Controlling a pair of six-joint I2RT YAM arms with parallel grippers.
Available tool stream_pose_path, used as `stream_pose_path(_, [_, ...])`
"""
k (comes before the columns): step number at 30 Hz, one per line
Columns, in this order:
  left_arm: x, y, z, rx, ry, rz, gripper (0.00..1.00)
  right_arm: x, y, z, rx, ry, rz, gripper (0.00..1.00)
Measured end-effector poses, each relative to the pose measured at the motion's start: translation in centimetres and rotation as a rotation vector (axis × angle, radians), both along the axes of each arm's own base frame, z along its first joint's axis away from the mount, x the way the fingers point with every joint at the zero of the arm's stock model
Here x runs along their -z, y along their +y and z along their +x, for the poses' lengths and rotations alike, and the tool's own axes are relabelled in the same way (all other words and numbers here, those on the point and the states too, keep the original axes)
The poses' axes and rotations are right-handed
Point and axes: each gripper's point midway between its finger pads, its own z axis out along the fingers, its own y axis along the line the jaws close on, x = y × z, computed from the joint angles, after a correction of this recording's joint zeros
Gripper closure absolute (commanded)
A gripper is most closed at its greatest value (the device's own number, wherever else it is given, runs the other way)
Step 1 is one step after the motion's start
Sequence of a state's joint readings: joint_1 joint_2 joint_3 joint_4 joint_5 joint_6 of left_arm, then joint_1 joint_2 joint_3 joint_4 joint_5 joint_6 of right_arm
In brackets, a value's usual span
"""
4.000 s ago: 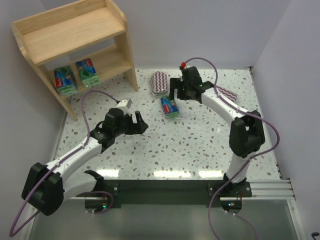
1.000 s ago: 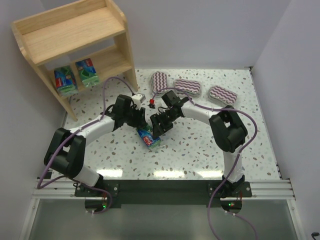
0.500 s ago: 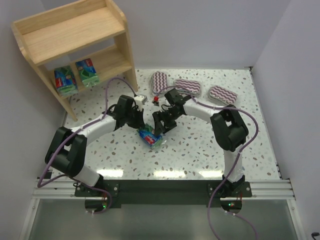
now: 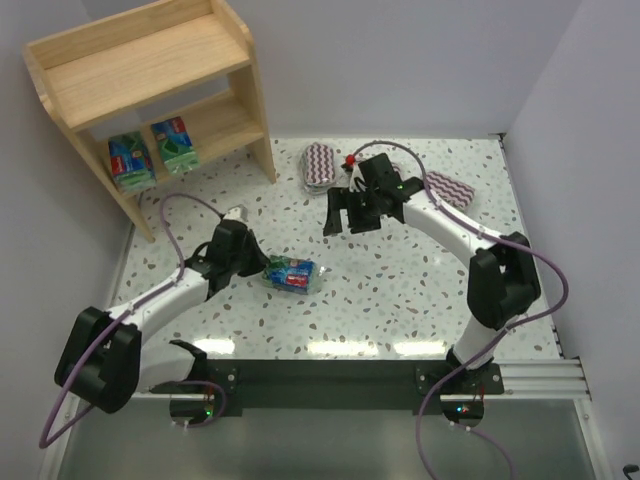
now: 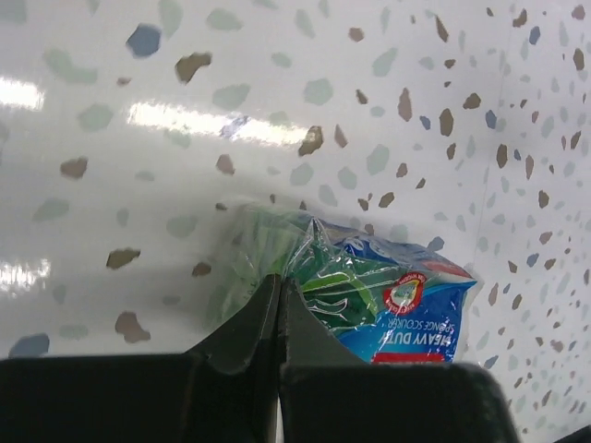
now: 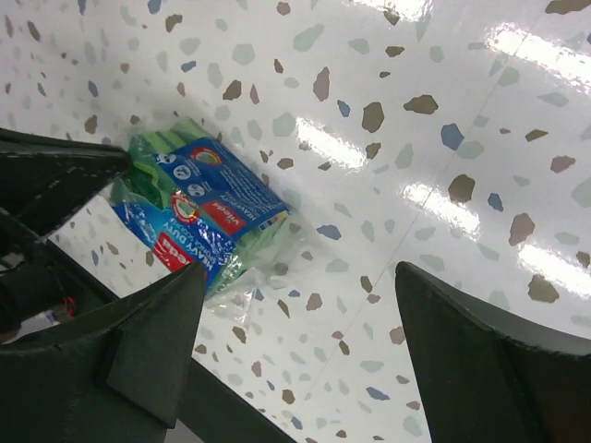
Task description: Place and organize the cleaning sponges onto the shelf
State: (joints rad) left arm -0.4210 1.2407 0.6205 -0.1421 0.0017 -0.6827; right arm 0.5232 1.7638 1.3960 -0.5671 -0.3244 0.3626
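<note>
Wooden shelf [image 4: 150, 60]: two shelved green packs [image 4: 132, 162] on a lower tier, OK. Third green pack [image 4: 291, 272] on table [image 4: 400, 300], front-centre, wrap pinched in left gripper [image 5: 279, 288], jaws fully closed. Right gripper [image 4: 348, 220] spread wide, holding nothing. Zigzag packs [image 4: 320, 165] at rear of table, not yet shelved. Est. a third complete.

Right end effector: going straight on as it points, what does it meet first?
The right end effector would likely meet bare table, beside the green-blue sponge pack; depth is unclear.
</note>
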Motion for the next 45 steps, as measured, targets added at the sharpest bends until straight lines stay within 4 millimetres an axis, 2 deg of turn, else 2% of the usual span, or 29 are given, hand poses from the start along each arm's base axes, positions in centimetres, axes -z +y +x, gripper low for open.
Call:
stream_pose_path(3, [0.9, 0.9, -1.3, -0.149, 0.004, -0.102, 1.0, -1.4, -0.7, -0.7, 0.043, -0.023, 0.018, 0.11])
stream_pose_path(4, [0.8, 1.1, -1.5, -0.192, -0.007, -0.14, 0.95, -1.4, -0.9, -1.1, 0.049, -0.021, 0.018, 0.11])
stream_pose_path(6, [0.6, 1.4, -1.7, -0.245, -0.032, -0.197, 0.71, -0.9, -1.5, -2.0, 0.053, -0.006, 0.012, 0.09])
stream_pose_path(7, [0.4, 1.4, -1.7, -0.26, -0.043, -0.218, 0.53, -0.4, -1.7, -2.5, 0.052, 0.005, 0.007, 0.09])
stream_pose_path(10, [-0.4, 1.3, -1.3, -0.273, -0.068, -0.251, 0.36, 1.3, -2.3, -3.6, 0.048, 0.046, -0.016, 0.08])
stream_pose_path(15, [-2.3, 0.4, -0.5, -0.19, -0.114, -0.241, 0.3, 3.0, -3.0, -4.9, 0.039, 0.088, -0.043, 0.08])
stream_pose_path(18, [-2.8, 0.0, -0.2, -0.112, -0.124, -0.203, 0.32, 3.3, -3.0, -5.1, 0.033, 0.094, -0.043, 0.08])
stream_pose_path(22, [-2.2, 0.4, -0.2, -0.033, -0.083, -0.109, 0.32, 3.2, -2.9, -5.3, 0.019, 0.094, -0.036, 0.08])
stream_pose_path(30, [-1.9, 0.9, -1.1, 0.099, -0.04, -0.008, 0.34, 3.4, -3.0, -5.5, 0.006, 0.094, -0.04, 0.08])
stream_pose_path(33, [-1.2, 0.5, -1.7, 0.153, -0.015, -0.004, 0.36, 3.5, -3.0, -5.5, 0.005, 0.095, -0.041, 0.08])
stream_pose_path(37, [0.8, 0.1, -2.6, 0.201, 0.048, -0.002, 0.41, 3.5, -3.0, -5.5, 0.005, 0.094, -0.041, 0.08])
stream_pose_path(38, [1.5, 0.1, -2.9, 0.208, 0.064, -0.001, 0.43, 3.5, -3.0, -5.5, 0.005, 0.094, -0.041, 0.08])
stream_pose_path(41, [1.9, -0.4, -2.8, 0.224, 0.06, -0.031, 0.64, 3.5, -3.0, -5.4, 0.006, 0.092, -0.04, 0.08])
stream_pose_path(42, [1.8, -0.6, -2.5, 0.228, 0.044, -0.041, 0.79, 3.5, -3.0, -5.4, 0.005, 0.092, -0.039, 0.08])
stream_pose_path(44, [1.6, -1.0, -2.2, 0.238, 0.021, -0.06, 0.96, 3.6, -3.0, -5.5, 0.006, 0.094, -0.04, 0.08])
stream_pose_path(45, [1.5, -1.2, -2.0, 0.242, 0.014, -0.067, 1.0, 3.6, -3.0, -5.5, 0.005, 0.094, -0.041, 0.08])
